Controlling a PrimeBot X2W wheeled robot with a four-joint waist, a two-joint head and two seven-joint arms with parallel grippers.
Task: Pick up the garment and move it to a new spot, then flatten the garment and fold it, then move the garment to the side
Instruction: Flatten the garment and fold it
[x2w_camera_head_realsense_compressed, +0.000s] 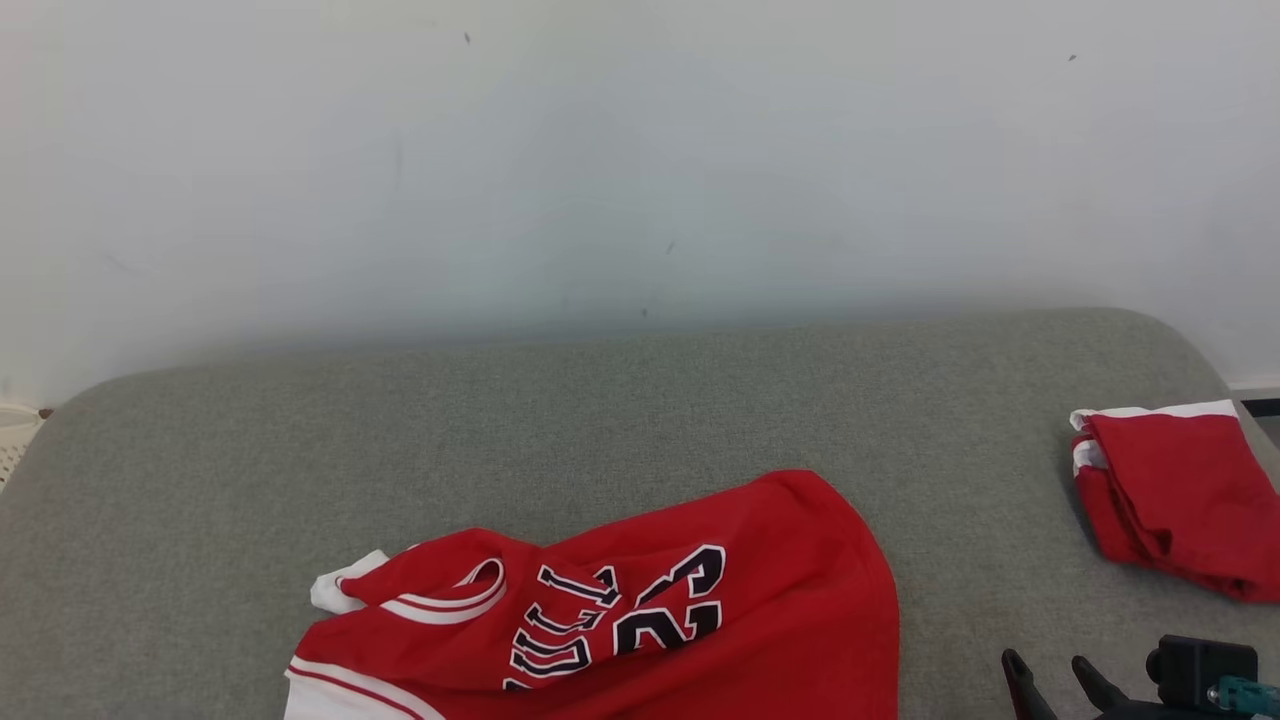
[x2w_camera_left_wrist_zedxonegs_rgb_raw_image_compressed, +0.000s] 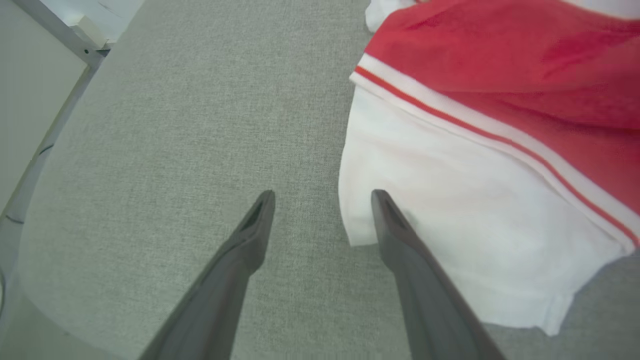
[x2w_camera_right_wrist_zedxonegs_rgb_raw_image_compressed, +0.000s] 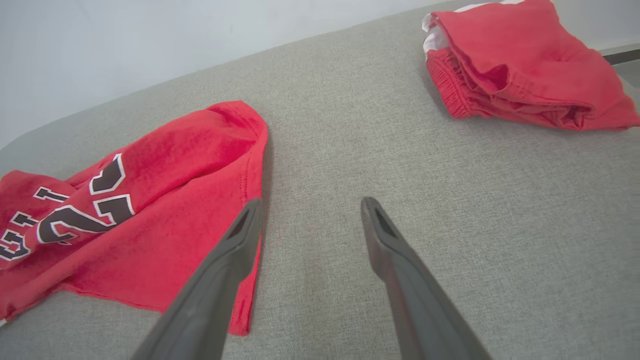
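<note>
Below a bare pale wall (x2w_camera_head_realsense_compressed: 640, 150), on a wide grey cushion (x2w_camera_head_realsense_compressed: 640, 400), a red jersey (x2w_camera_head_realsense_compressed: 700, 620) lies rumpled at the near edge, left of centre. Its number faces up and a white panel spills out on the robot's left. Folded red shorts (x2w_camera_head_realsense_compressed: 1170, 500) sit well apart at the far right.

The left gripper (x2w_camera_left_wrist_zedxonegs_rgb_raw_image_compressed: 323, 195) hangs with jaws apart and empty, one fingertip over the white panel's edge; whether it touches cannot be told. The right gripper (x2w_camera_right_wrist_zedxonegs_rgb_raw_image_compressed: 310, 202), equally wide and empty, hovers just beside the jersey's red hem.

Flattening looks to be the step in hand. Each gripper would do best to pinch a single layer at its own side and draw outward, low across the cushion, steering clear of the shorts.

The cushion's coarse weave may drag at the cloth. The wall carries a few small dark specks.
</note>
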